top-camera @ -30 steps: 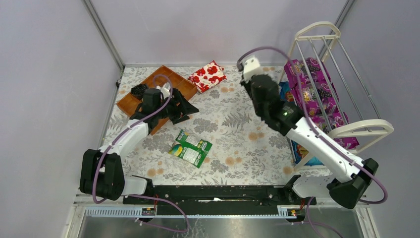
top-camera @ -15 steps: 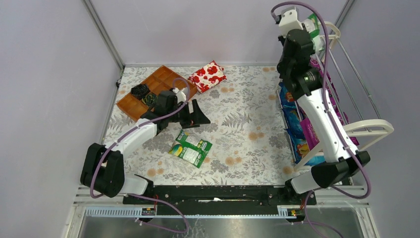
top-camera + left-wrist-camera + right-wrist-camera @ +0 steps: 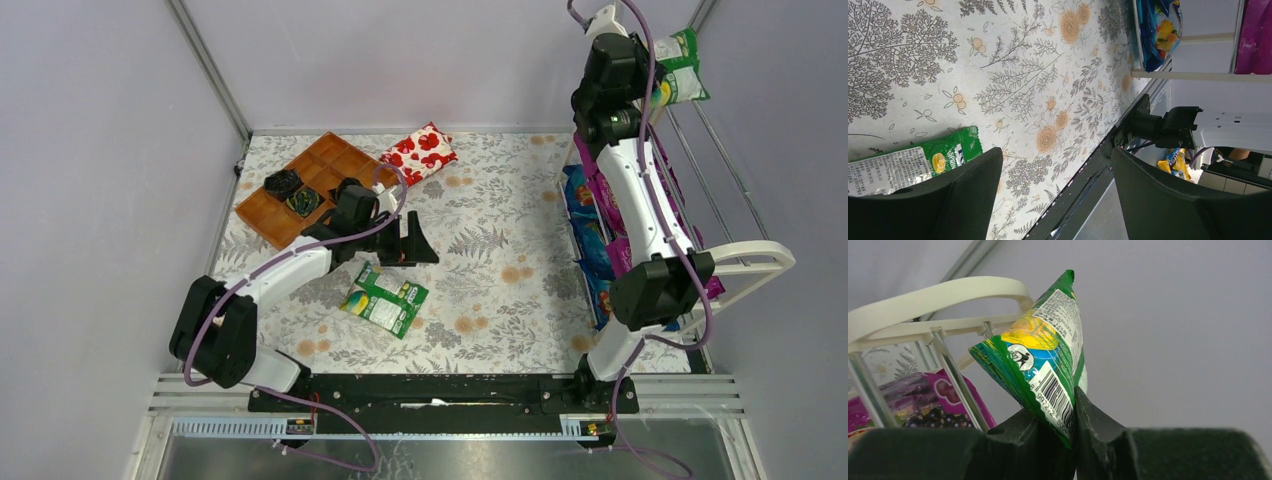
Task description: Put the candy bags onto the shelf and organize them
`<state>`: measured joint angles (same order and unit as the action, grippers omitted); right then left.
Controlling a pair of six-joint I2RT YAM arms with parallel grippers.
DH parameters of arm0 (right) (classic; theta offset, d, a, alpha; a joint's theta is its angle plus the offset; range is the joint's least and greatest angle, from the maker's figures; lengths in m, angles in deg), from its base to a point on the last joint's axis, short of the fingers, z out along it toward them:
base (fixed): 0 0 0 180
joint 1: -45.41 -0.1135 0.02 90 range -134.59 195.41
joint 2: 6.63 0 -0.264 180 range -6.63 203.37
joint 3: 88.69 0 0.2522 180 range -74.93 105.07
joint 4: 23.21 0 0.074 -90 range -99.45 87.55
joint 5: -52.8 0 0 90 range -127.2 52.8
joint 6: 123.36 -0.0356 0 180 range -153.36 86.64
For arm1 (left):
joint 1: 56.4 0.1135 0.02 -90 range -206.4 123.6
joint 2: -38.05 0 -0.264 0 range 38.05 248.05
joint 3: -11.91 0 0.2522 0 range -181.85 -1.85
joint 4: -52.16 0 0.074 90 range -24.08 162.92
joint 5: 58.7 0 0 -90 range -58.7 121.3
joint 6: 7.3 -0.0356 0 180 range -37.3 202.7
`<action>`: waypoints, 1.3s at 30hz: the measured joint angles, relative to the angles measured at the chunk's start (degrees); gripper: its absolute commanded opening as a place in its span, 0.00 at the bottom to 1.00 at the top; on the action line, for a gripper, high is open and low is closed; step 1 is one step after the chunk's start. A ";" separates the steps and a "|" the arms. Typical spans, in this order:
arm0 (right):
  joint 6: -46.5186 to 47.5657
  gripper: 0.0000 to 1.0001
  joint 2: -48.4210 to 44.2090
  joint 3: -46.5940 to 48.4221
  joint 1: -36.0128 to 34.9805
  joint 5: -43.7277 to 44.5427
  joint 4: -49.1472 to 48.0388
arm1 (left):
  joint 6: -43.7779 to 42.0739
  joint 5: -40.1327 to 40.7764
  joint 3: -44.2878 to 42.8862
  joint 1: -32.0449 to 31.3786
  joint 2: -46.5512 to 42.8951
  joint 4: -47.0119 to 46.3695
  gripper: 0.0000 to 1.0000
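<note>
The right gripper (image 3: pixel 1073 412) was clamped on the lower edge of a green-and-white candy bag (image 3: pixel 1048 350), holding it up beside the rounded top frame of the white shelf (image 3: pixel 938 297) — magenta grape bags (image 3: pixel 943 390) lay on a tier below. The left gripper (image 3: pixel 1055 160), fingers apart, hovered over the floral table (image 3: pixel 1013 75), with a second green candy bag (image 3: pixel 913 162) lying flat just beside one finger.

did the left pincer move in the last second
Yes. The left pincer has shifted right, away from the brown compartment tray, toward the loose green candy bag.
</note>
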<state>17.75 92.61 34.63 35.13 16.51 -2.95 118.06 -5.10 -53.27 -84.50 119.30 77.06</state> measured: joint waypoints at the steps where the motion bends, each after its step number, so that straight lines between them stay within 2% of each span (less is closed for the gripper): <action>1: 0.13 0.16 0.48 0.24 0.28 0.46 -0.17 | 0.00 0.00 0.00 -0.09 0.31 -0.02 0.84; 16: 0.96 0.20 2.73 -0.26 2.80 4.39 -4.72 | 0.68 -0.35 0.00 1.99 2.05 -0.39 0.84; 24: -0.90 0.21 4.17 -0.26 3.32 4.31 -2.84 | 0.72 -0.63 0.00 1.97 2.40 -0.50 0.84; 27: -2.21 0.24 4.85 -0.26 3.32 4.28 -1.46 | 0.72 -0.72 0.00 1.97 2.40 -0.48 0.84; 29: -2.86 0.32 5.16 -0.24 3.32 4.24 -0.81 | 0.72 -0.74 0.00 1.97 2.40 -0.48 0.84; 35: -6.47 0.79 5.55 0.52 3.15 3.80 2.60 | 0.96 -1.03 0.00 1.97 2.40 -0.55 0.84; 39: -10.21 0.91 5.62 3.48 3.19 2.45 7.06 | 1.14 -1.20 0.00 1.97 2.40 -0.72 0.84</action>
<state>7.54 98.23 38.10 38.32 18.96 4.11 119.19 -6.30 -53.27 -82.53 121.71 76.34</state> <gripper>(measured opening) 0.834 0.842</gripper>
